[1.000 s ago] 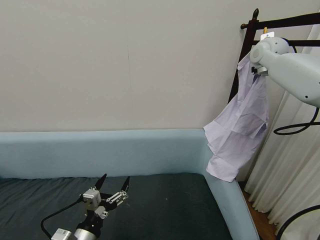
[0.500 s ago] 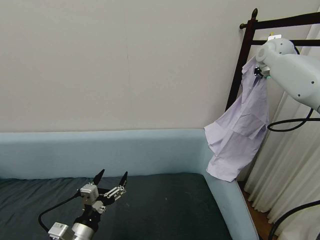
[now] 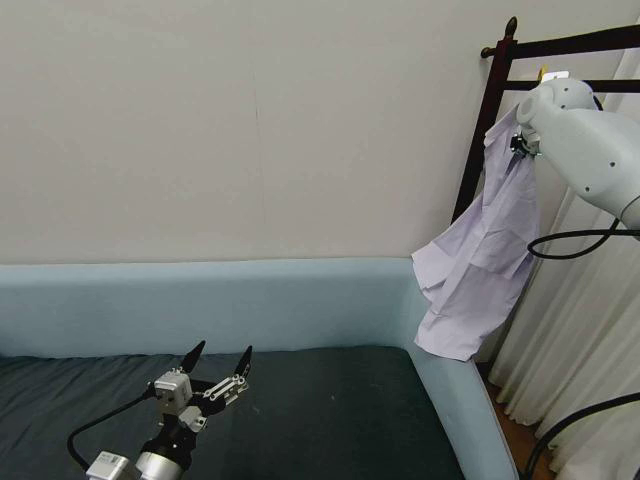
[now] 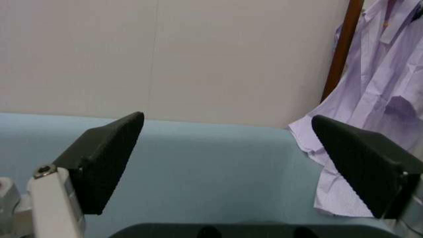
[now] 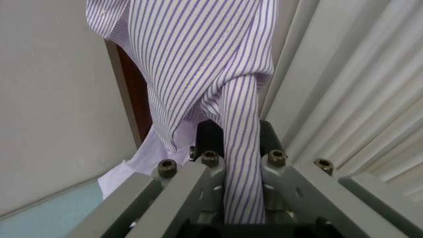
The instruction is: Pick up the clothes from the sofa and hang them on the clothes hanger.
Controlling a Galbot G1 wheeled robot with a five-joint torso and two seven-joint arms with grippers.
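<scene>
**Right arm.** My right gripper (image 3: 520,146) is raised at the dark wooden clothes hanger (image 3: 493,100). It is closed on a fold of the shirt (image 3: 478,250) near the collar. The right wrist view confirms the grip: a narrow band of cloth runs down between my two dark fingers (image 5: 209,133) and is pinched there. Metal linkage bars and bolt heads sit below them.

**Shirt.** The right wrist view shows the fabric's pattern as fine purple stripes on white. The head view renders it as plain pale lilac. The shirt hangs in loose, creased folds alongside the hanger's upright post. Its lower hem is down at the right end of the sofa (image 3: 250,300). I cannot tell whether hem and sofa touch. Pleated pale curtains (image 3: 585,350) stand behind the shirt.

**Left arm.** My left gripper (image 3: 216,362) is well above the sofa's dark seat cushion (image 3: 330,410), spread wide and holding nothing. The left wrist view shows its black, wedge-shaped finger pads (image 4: 106,158), finely ribbed and well apart. Beyond them are the smooth light-blue sofa back, the plain wall (image 3: 200,130) and the hanging shirt.
</scene>
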